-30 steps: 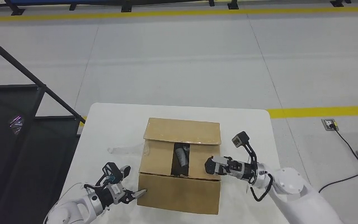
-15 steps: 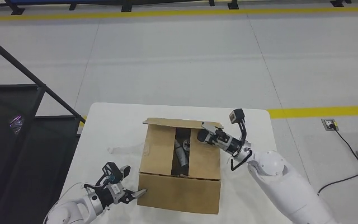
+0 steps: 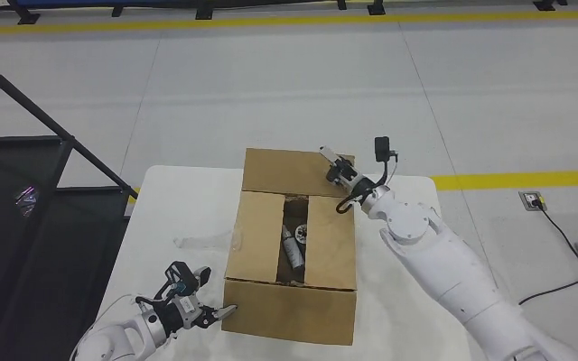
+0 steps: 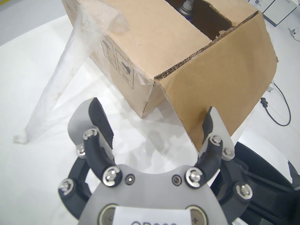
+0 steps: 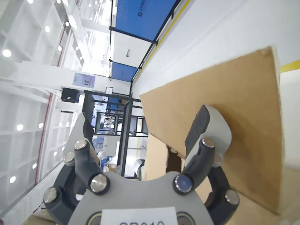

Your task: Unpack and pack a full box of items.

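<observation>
**Box half open, both grippers spread wide**

The right gripper (image 3: 336, 163), fingers splayed, rests one finger against the folded-back far flap (image 3: 284, 171) of the cardboard box (image 3: 262, 239) in the middle of the white table (image 3: 176, 208). The left gripper (image 3: 219, 315), wide apart and holding nothing, hovers just beside the box's near left corner. Between two side flaps, a gap shows an aerosol can (image 4: 188, 6). Loose clear tape (image 4: 70, 54) trails onto bare tabletop.

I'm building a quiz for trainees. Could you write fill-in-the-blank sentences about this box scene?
The cardboard box stands on a ___ table. The right gripper, at the box's far flap, is ___. A strip of clear ___ trails from the box to the table. The left gripper holds ___.
Missing words: white; open; tape; nothing.
</observation>
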